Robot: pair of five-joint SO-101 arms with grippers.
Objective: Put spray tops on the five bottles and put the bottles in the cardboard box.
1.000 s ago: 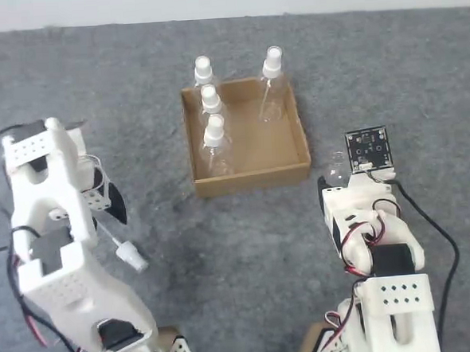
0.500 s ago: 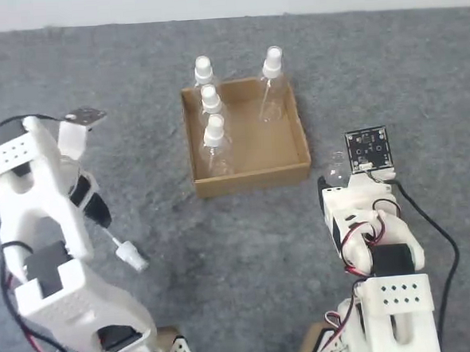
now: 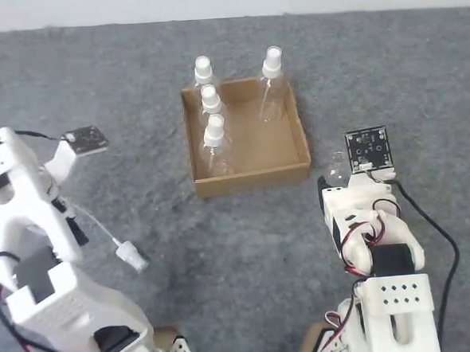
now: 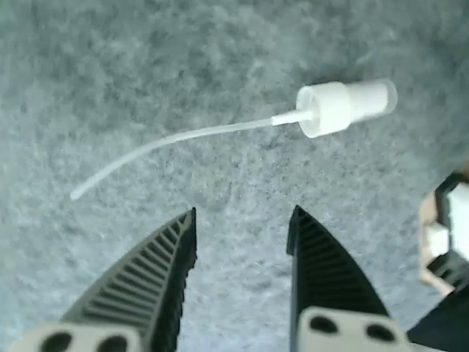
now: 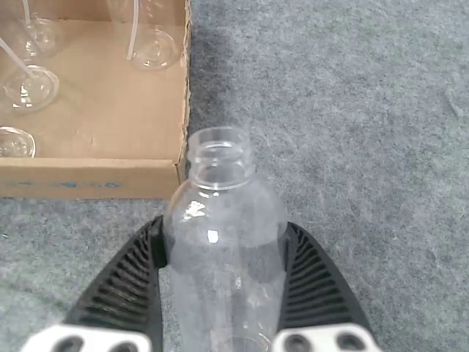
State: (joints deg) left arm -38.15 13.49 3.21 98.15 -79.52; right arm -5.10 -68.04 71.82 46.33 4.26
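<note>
Left arm point(image 3: 29, 208) swung aside, jaws parted near spray top point(image 4: 344, 108); right jaws grasp bottle point(image 5: 223, 242)

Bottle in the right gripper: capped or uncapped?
Uncapped. The bottle has a bare, open neck in the right wrist view; the spray top lies loose on the carpet.
</note>
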